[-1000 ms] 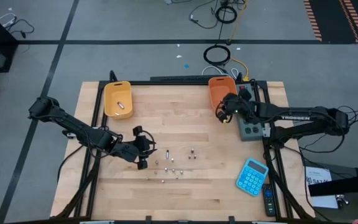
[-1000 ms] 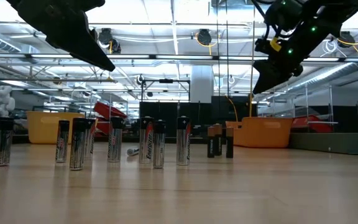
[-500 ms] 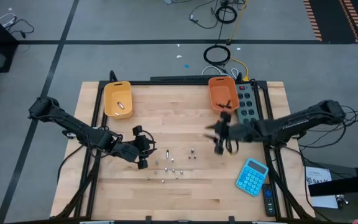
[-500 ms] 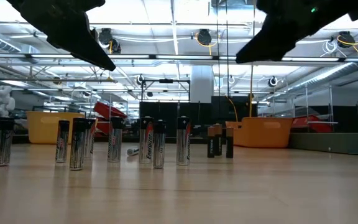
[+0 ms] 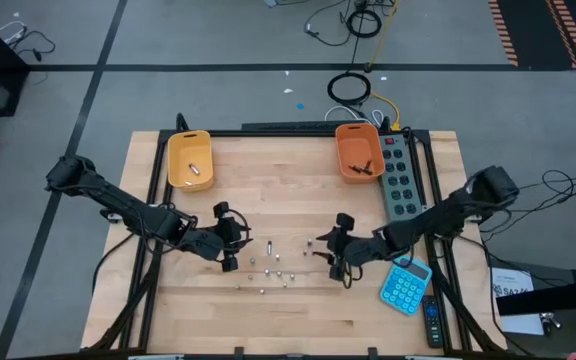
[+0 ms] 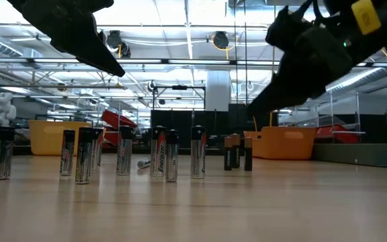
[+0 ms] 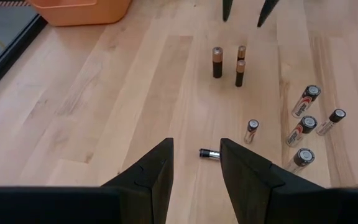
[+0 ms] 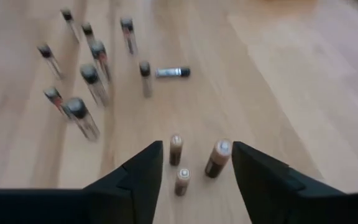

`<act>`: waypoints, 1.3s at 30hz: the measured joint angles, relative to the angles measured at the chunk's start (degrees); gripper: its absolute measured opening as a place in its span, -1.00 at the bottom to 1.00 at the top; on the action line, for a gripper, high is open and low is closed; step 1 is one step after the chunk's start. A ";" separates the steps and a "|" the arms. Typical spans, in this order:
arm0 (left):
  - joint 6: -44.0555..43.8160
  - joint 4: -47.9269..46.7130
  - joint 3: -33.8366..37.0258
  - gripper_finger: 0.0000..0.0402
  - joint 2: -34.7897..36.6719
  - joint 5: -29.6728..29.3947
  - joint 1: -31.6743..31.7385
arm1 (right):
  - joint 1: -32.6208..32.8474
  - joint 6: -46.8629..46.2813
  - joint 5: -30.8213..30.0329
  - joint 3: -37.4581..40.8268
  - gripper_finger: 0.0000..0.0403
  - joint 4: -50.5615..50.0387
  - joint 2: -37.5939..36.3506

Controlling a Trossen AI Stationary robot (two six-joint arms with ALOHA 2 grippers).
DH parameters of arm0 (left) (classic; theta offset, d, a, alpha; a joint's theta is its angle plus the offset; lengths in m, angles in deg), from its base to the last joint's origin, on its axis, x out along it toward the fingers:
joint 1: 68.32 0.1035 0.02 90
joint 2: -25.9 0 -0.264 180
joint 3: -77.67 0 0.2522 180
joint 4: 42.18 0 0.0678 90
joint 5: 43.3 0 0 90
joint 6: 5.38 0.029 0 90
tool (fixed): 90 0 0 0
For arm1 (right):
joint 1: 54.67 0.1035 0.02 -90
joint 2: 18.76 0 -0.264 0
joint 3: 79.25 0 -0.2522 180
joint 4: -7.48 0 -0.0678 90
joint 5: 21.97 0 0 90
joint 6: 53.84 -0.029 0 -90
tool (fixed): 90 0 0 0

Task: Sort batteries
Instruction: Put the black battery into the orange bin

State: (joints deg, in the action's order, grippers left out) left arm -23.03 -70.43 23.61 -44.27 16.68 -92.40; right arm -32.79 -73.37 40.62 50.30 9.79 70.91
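Copper-topped and dark-bodied, the three small cylindrical batteries point(image 8: 194, 158) stand upright on the pale wooden table point(image 5: 308, 310), their long axes vertical, just in front of your right tool point(image 5: 336, 247). That tool is about half open and empty, and in its own wrist view the trio sits framed between its two fingers, so a short advance and descent is likely all the next move needs. Pick one of the three, because they stand close together and a wide closure could knock a neighbour over.

Beyond the trio from that tool stands the larger cluster of silvery-grey upright batteries point(image 5: 273, 270), with one silvery battery lying on its side point(image 7: 209, 153) at the edge of the cluster.

Past that cluster, on the far side from the trio, your left tool point(image 5: 226, 240) hovers above the table, also parted and holding nothing. The lying battery is just ahead of it, but the trio is plainly the right arm's job, being much nearer to it.
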 joint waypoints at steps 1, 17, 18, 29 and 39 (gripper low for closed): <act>0.00 0.01 0.01 -0.30 0.00 0.03 0.00 | 0.31 -0.31 -0.94 0.00 -0.02 0.54 0.71; 0.02 -0.22 0.00 -0.30 0.00 0.15 0.00 | 3.84 -1.22 -8.65 0.00 0.05 13.18 12.75; 0.02 -0.27 0.00 -0.30 0.00 0.16 0.00 | 3.97 -1.69 -8.94 0.00 0.05 13.52 13.43; 0.04 -0.24 0.01 -0.30 0.00 0.07 0.00 | 4.50 -5.33 -12.97 0.00 -0.15 13.94 15.98; 0.04 -0.26 0.01 -0.30 0.00 -0.02 0.00 | 4.50 -5.94 -11.65 -0.08 -0.81 15.88 18.25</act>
State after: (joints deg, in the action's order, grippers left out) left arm -22.99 -70.69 23.62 -44.27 16.66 -92.40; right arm -28.30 -79.31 28.97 50.22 25.67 89.16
